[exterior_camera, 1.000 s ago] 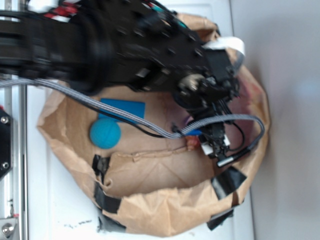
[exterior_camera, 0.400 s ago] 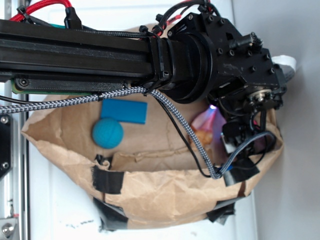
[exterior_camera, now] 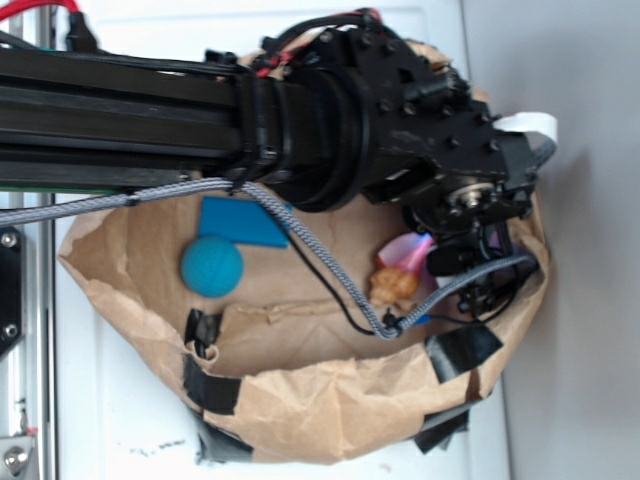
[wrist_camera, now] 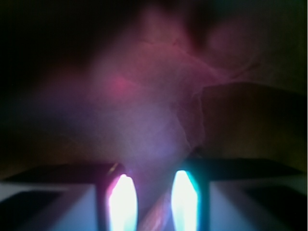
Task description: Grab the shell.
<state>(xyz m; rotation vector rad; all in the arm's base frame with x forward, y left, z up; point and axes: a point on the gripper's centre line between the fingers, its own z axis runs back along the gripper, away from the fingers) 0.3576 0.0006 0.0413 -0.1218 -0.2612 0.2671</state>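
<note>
Shell [exterior_camera: 398, 277] at centre right inside brown paper bag [exterior_camera: 330, 400], black gripper [exterior_camera: 462, 262] beside it, jaw state not visible, blue ball [exterior_camera: 211, 267] and blue block [exterior_camera: 243, 221] at left, grey cable [exterior_camera: 330, 270] crossing in front.

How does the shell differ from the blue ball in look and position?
The shell is elongated, orange-tan with a pink end; the blue ball is round and plain blue. The shell lies right beside the claw, partly under the arm; the ball lies apart on the left. Both are inside the paper bag.

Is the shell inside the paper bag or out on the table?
Inside: the shell lies on the bag's floor, ringed by the paper bag walls, beside the gripper.
</note>
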